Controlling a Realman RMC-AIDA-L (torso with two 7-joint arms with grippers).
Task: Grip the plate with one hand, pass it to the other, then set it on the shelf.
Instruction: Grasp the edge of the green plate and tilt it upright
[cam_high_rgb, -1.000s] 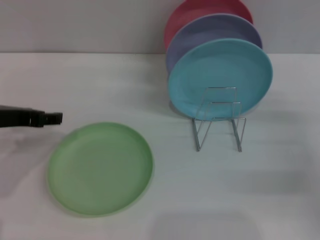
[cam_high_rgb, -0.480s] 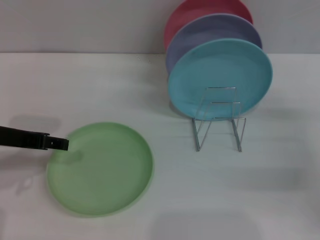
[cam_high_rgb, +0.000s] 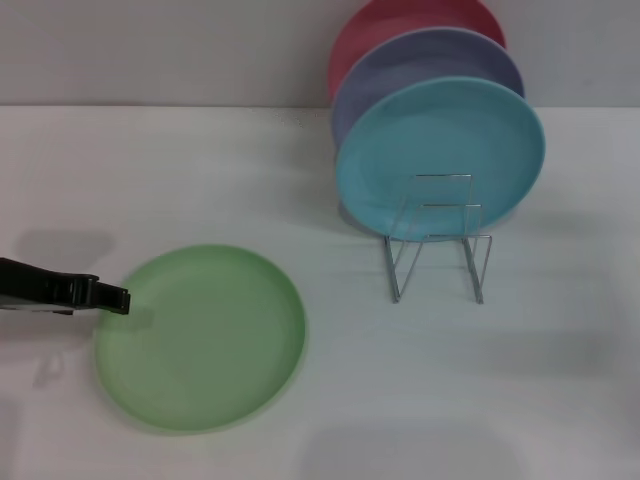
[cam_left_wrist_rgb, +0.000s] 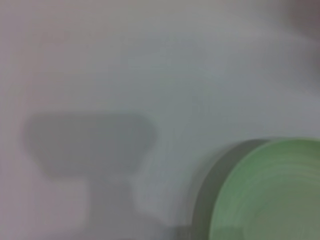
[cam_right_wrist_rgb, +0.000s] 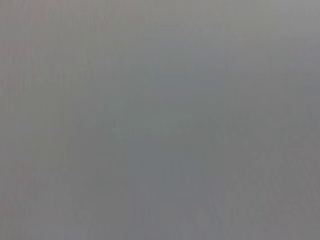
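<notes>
The light-green plate lies flat on the white table, front left in the head view. Its rim also shows in the left wrist view, with its shadow on the table beside it. My left gripper comes in from the left as a thin black tip at the plate's left rim, just over its edge. The silver wire shelf stands to the plate's right, farther back. My right gripper is out of view; the right wrist view shows only a bare grey surface.
A turquoise plate stands on edge in the shelf's back part, with a lavender plate and a red plate stacked behind it. A grey wall runs along the table's far edge.
My left gripper has come nearer to me from beyond the plate's left side, down to its left rim. In the last half second it drew slightly back to the left.
</notes>
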